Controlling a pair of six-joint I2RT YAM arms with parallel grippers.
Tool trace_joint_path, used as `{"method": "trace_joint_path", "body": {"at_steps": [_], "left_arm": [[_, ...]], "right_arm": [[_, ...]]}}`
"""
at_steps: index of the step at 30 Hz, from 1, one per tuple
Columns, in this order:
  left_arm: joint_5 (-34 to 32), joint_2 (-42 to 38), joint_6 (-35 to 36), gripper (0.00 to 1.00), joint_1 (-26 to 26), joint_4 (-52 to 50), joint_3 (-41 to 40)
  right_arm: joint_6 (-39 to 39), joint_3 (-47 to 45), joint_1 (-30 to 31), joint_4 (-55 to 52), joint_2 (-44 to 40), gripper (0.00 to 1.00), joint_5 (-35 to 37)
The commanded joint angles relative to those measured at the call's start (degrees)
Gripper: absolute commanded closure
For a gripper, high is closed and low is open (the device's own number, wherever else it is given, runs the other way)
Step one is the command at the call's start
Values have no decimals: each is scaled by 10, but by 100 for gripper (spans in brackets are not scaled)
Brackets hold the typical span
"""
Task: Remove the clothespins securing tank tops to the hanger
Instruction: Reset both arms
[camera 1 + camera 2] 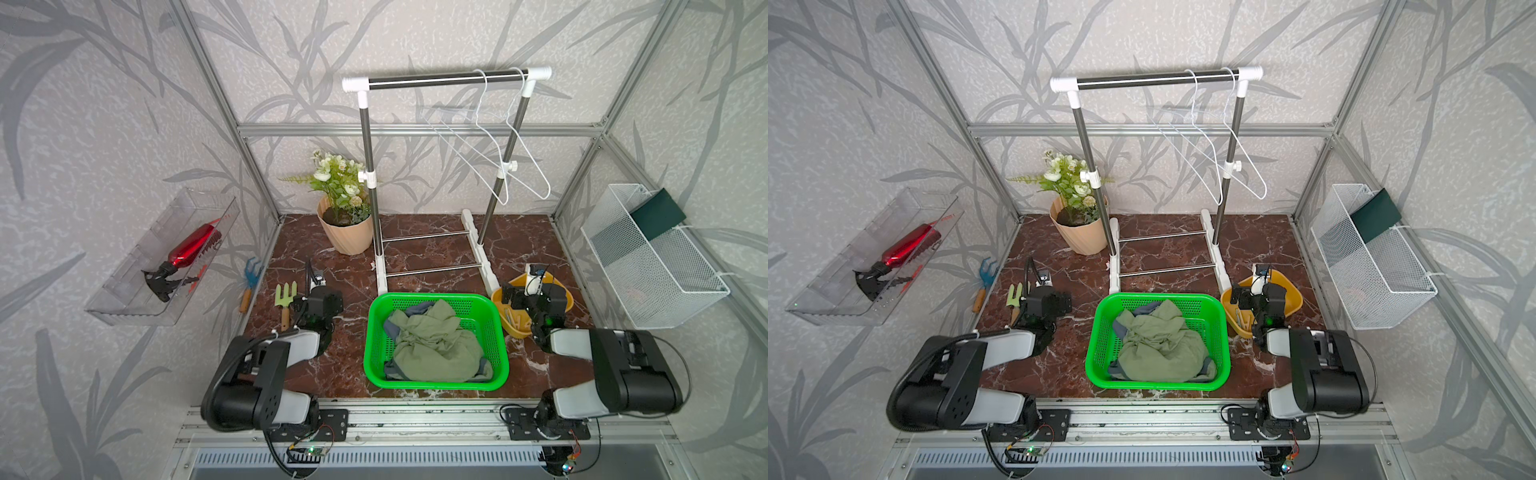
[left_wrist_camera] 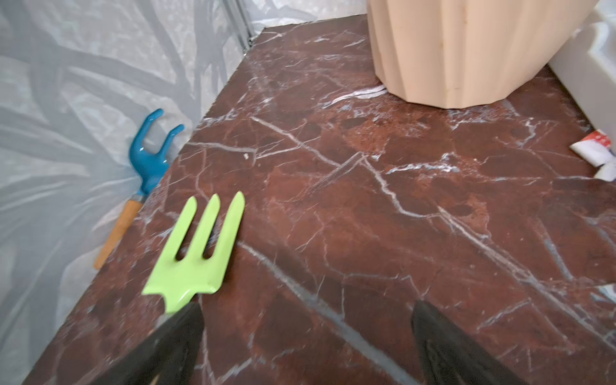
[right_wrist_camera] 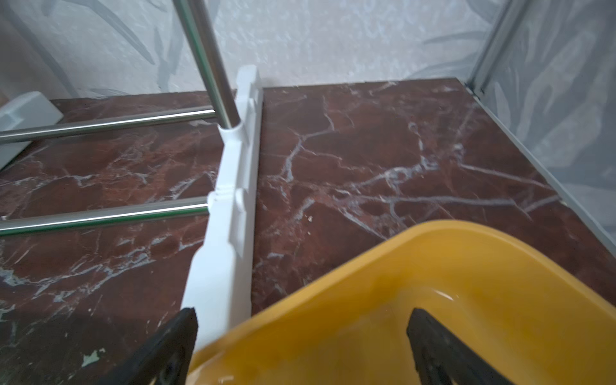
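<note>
Left gripper (image 2: 306, 316): jaws spread wide, holding nothing, low over the marble table (image 2: 366, 200) at near left, beside the green garden fork (image 2: 200, 250).
Right gripper (image 3: 303, 316): jaws spread wide, holding nothing, over the rim of the yellow bowl (image 3: 466, 253), right of the basket.
Clothespins (image 1: 515, 322): lying inside the yellow bowl.
Tank tops (image 1: 436, 340): crumpled olive heap with grey-blue trim, inside the green basket (image 1: 436, 384), near centre.
Hangers (image 1: 490, 137): two, white wire, hooked on the right end of the rack rail (image 1: 415, 79), far centre.
</note>
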Motion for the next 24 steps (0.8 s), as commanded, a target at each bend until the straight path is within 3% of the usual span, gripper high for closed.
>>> {"method": "trace_joint_path", "body": {"at_steps": [1, 3, 5, 24], "left_arm": [[147, 51, -13, 1, 72, 129, 23], [187, 52, -9, 1, 83, 165, 6], [213, 35, 5, 1, 81, 118, 16], [196, 39, -7, 1, 83, 91, 32]], "right_arm": [[-26, -38, 14, 168, 45, 1, -41], [-25, -26, 18, 112, 22, 1, -15], [-27, -21, 22, 126, 36, 1, -15], [-52, -79, 45, 265, 63, 1, 3]]}}
